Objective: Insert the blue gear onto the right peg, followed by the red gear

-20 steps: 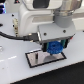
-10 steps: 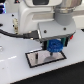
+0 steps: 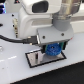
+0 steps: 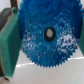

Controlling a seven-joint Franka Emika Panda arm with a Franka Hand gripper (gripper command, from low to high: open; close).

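Observation:
The blue gear (image 3: 52, 49) is a bright-blue toothed disc held in my gripper (image 3: 52, 50) just above the black-edged grey plate (image 3: 35, 59). In the wrist view the blue gear (image 4: 47, 35) fills most of the picture, its centre hole dark, with green finger pads (image 4: 10, 42) pressed against both sides of it. My gripper is shut on the gear. The right peg is hidden beneath the gear and the hand. The red gear is barely in view past the right edge of the hand.
The white arm body (image 3: 37, 20) and a black cable (image 3: 15, 39) hang over the white table (image 3: 15, 70) on the exterior view's left of the plate.
The gripper with the blue gear has stayed over the plate, dropping at most slightly toward it.

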